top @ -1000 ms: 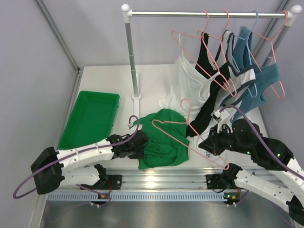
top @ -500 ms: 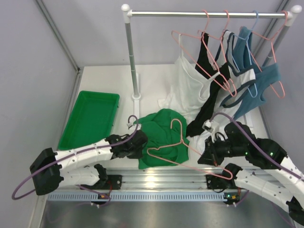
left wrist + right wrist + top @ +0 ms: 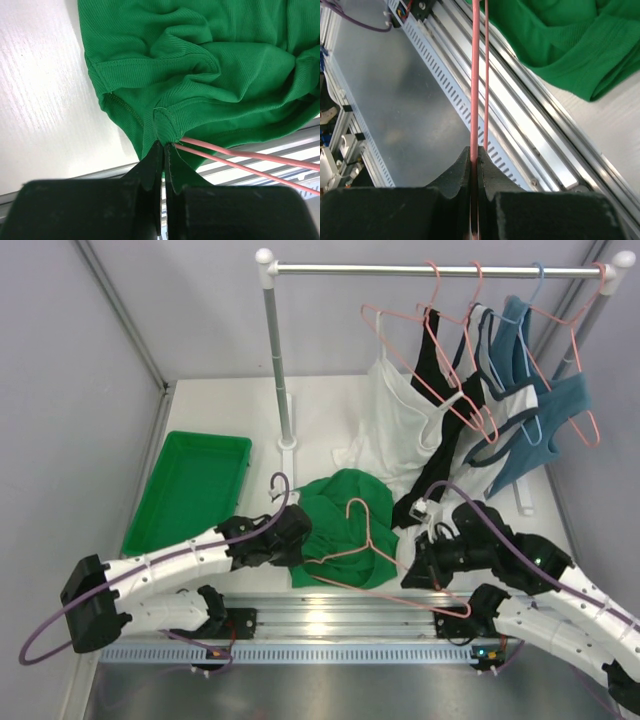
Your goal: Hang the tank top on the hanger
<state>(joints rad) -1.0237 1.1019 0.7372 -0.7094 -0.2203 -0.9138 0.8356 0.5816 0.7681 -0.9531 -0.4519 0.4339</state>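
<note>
The left pincer [image 3: 162, 146] is pressed shut on the hem of the green tank top [image 3: 200, 75], at the garment's 8 o'clock edge. The top lies crumpled near the 6 o'clock edge of the desk [image 3: 320, 420]. The pink hanger [image 3: 475, 75] lies across it, its wire pinched by the right pincer [image 3: 474, 156] at 4 o'clock.

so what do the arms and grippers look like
The left arm and right arm both have white tubular links joined by black joint housings, and a looping purple cable trails along each. The left gripper and right gripper are matte black, with two broad fingers tapering to thin tips.
</note>
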